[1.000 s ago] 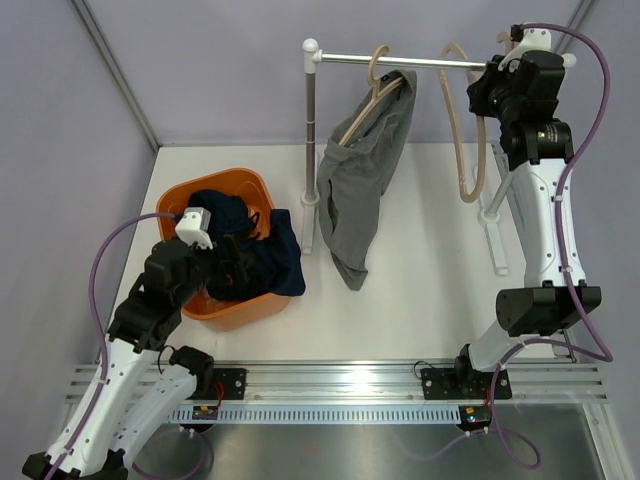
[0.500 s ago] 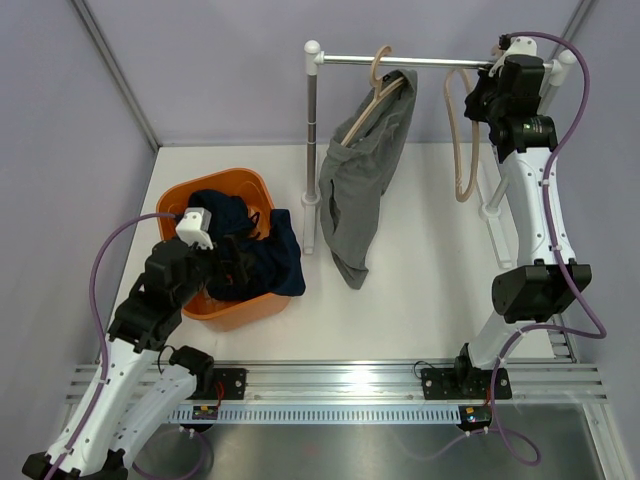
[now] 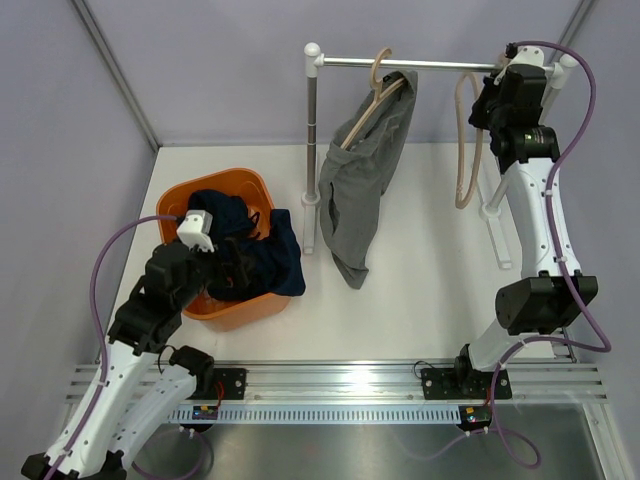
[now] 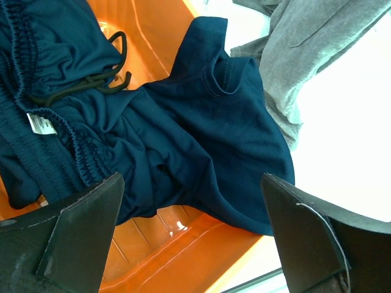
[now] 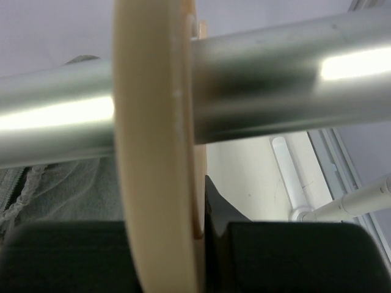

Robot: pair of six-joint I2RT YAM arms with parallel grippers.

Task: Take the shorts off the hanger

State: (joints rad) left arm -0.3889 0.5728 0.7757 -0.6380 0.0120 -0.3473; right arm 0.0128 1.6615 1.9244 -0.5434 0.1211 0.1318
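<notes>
While the white table (image 3: 430, 260) takes up most of the overhead view, the metal rail (image 3: 430, 63) runs across its far side. From the rail's left half the grey shorts (image 3: 360, 190) hang on a wooden hanger (image 3: 378, 88), not yet taken off. Their long axis drops from the hook and slants toward the near left, and the lower leg end reaches down toward the table. To the left sits the orange tub (image 3: 245, 312), with the navy shorts (image 3: 270, 255) bundled inside and one part draped over its right rim, so that pair looks done. An empty hanger (image 3: 466, 150) dangles at the rail's right end. The right gripper (image 3: 480, 100) is clamped on that empty hanger near its top, right at the rail and well to the right of the grey pair along the bar. The left gripper (image 3: 228, 266) hovers over the tub, its fingers (image 4: 79, 232) spread wide with nothing between them. The grey leg end lies to its right, past the tub rim and near. I judge the free left arm better placed to take the cloth and pull down along the slant.
</notes>
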